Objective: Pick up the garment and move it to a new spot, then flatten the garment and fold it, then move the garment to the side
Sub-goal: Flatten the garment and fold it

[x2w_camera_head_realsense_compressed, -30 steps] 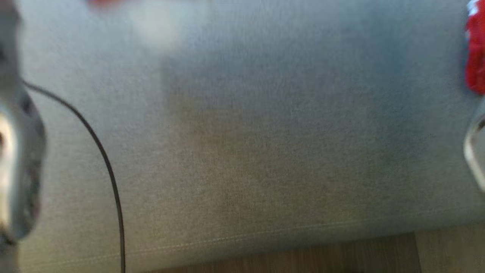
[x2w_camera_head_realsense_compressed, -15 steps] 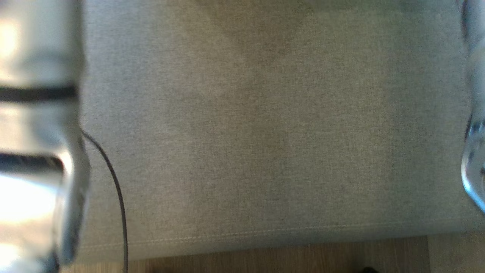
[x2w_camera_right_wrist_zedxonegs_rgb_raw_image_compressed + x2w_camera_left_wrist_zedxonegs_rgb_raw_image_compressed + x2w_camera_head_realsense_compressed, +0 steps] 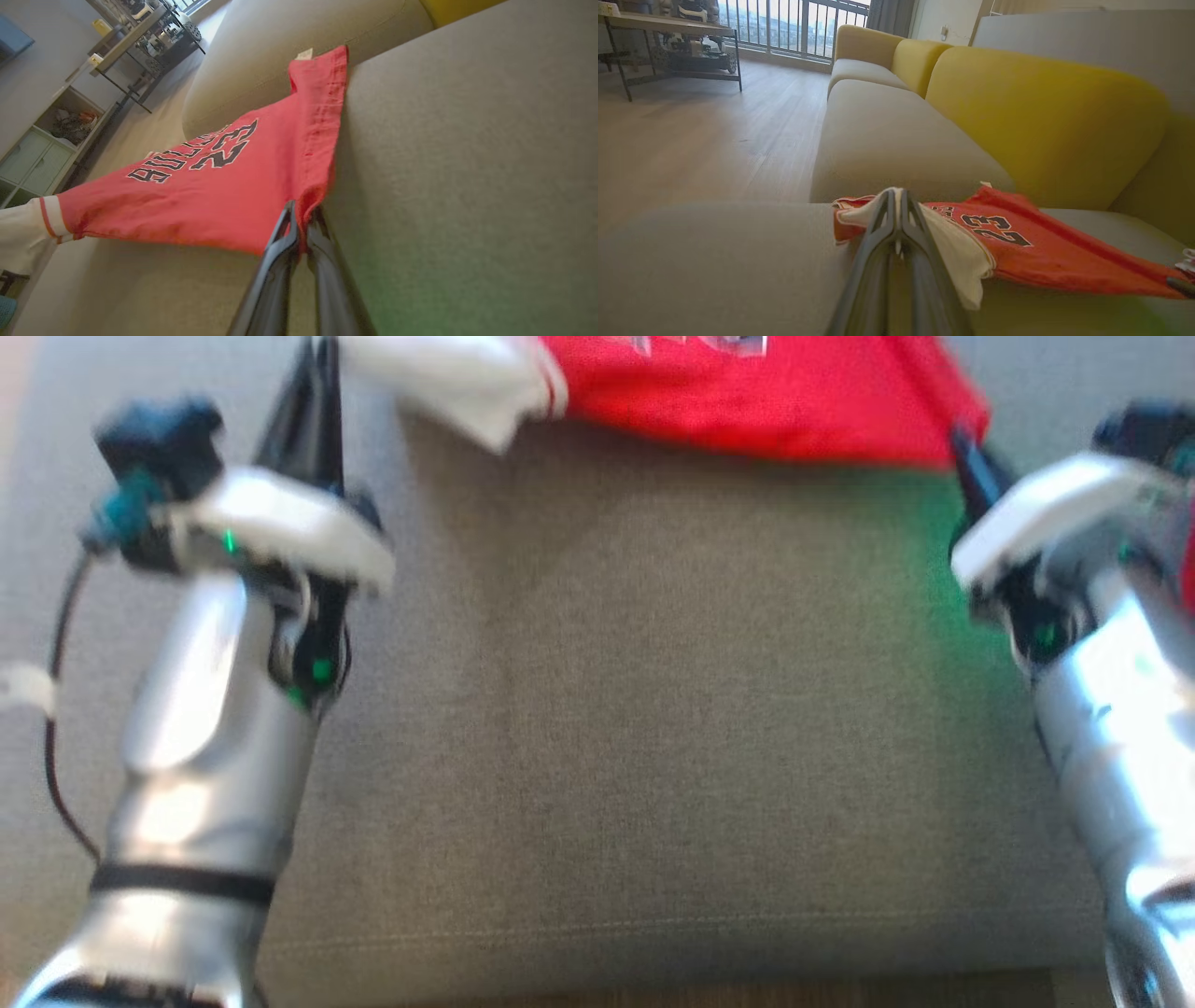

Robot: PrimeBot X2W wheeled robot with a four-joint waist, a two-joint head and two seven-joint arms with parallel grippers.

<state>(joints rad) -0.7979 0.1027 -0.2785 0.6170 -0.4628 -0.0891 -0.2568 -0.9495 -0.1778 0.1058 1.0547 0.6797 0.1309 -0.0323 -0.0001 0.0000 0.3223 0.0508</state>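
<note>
The garment (image 3: 756, 392) is a red jersey with white trim and dark lettering, stretched between my two grippers just above the grey sofa cushion (image 3: 653, 709). My left gripper (image 3: 896, 196) is shut on its white-trimmed end (image 3: 952, 252); in the head view those fingers (image 3: 313, 411) rise at upper left. My right gripper (image 3: 302, 212) is shut on a red corner of the garment (image 3: 210, 186), seen at the upper right of the head view (image 3: 971, 462). The garment's far part is cut off by the top edge of the head view.
Yellow back cushions (image 3: 1041, 116) stand behind the seat. Wooden floor (image 3: 691, 135) lies beside the sofa, with a low table (image 3: 668, 42) and a shelf unit (image 3: 42, 149) farther off. A black cable (image 3: 56, 691) hangs by my left arm.
My arms have moved down: both arms and the red garment now show at the top, where before mostly bare cushion and floor edge were seen.
</note>
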